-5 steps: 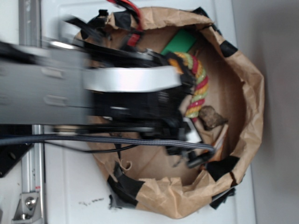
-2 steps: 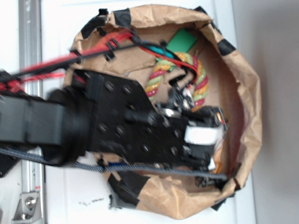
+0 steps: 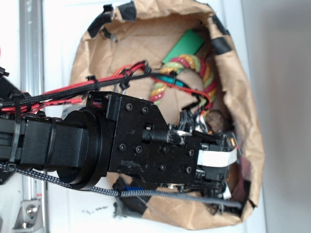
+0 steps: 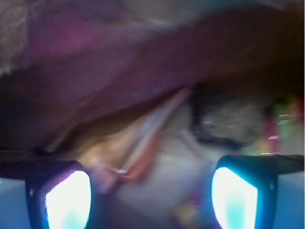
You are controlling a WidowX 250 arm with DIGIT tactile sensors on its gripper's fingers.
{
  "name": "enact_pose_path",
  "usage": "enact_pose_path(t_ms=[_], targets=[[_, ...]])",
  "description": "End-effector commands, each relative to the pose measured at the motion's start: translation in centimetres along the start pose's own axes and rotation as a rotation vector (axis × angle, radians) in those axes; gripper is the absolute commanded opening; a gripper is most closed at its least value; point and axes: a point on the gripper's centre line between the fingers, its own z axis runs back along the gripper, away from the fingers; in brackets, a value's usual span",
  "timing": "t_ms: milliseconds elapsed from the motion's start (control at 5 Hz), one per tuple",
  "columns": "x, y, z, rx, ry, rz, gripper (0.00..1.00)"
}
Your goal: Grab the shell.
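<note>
The arm reaches into a crumpled brown paper bag (image 3: 252, 121) lying on the white tabletop (image 3: 60, 43), its rim patched with black tape. The tool (image 3: 228, 160) is positioned deep inside the bag, near the lower right wall, and blocks most of the bag floor in the exterior view.

**Tool state.** In the wrist view the two fingers (image 4: 69, 198) stand well apart at the lower left and lower right of the frame, with open space between them. The tool is wide open and holds nothing.

**Shell location.** The shell (image 4: 143, 143) appears in the wrist view as a blurred, elongated form with orange and cream stripes, lying ahead of the tool and closer to the left-hand finger than to the other. It is not between the fingers. In the exterior view the shell is hidden under the tool.

**Other contents.**
- A dull brown stone (image 3: 216, 119) lies just beside the tool; it is not the target.
- A multicoloured rope (image 3: 182, 68) curves across the bag floor.
- A green block (image 3: 187, 44) rests near the upper wall.

**Progress.** Judged from these views, the approach is largely complete. Remaining: align the opening over the shell, descend, close, and lift. The grasp is not yet made.
</note>
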Motion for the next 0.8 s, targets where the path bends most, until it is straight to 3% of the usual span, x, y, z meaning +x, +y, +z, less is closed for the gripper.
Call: enact_pose_path(t_ms=[0,400,600], targets=[[2.3,-1.3,1.1,-0.172,-0.101,-0.001,1.00],[2.3,-1.8,-2.9,-0.072,-0.006,-0.025,1.00],[1.2,-1.3,-2.9,-0.043,0.074,0.020,0.09]])
